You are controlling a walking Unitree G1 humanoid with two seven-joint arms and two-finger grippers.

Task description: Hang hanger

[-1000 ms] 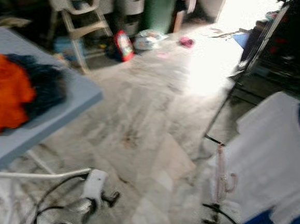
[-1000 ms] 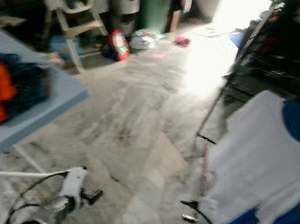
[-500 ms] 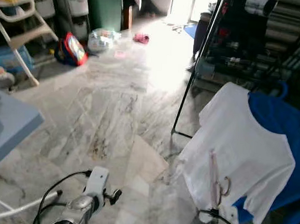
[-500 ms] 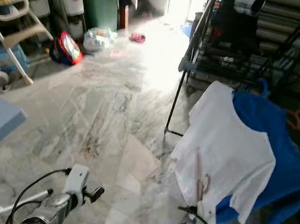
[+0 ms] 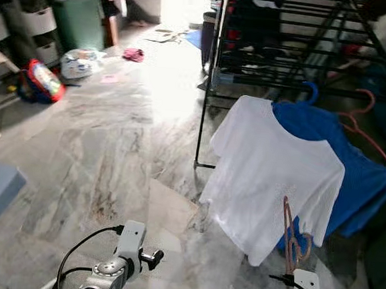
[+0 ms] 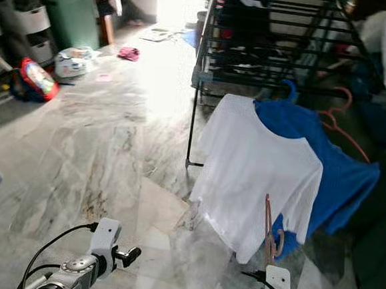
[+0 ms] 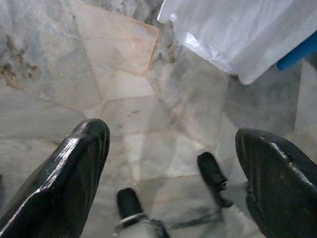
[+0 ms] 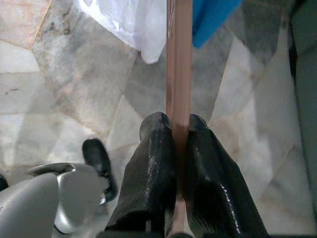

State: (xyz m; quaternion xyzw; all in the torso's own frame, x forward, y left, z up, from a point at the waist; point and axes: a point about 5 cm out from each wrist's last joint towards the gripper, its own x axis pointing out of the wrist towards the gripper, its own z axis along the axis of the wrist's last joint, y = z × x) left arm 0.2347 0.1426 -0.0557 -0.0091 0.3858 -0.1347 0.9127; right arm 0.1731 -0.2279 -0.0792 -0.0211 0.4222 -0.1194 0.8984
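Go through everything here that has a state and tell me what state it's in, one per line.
Right gripper: shut on the thin pink hanger, held upright.
Left gripper: open, holding nothing, above the marble floor.
White T-shirt: hanging.
Blue T-shirt: hanging behind it.
Black drying rack: standing.

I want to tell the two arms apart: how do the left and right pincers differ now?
The left pincer is open and empty; the right pincer is shut on a pink hanger. The left one hangs over bare floor; the right one is by the white shirt. Both have black fingers.
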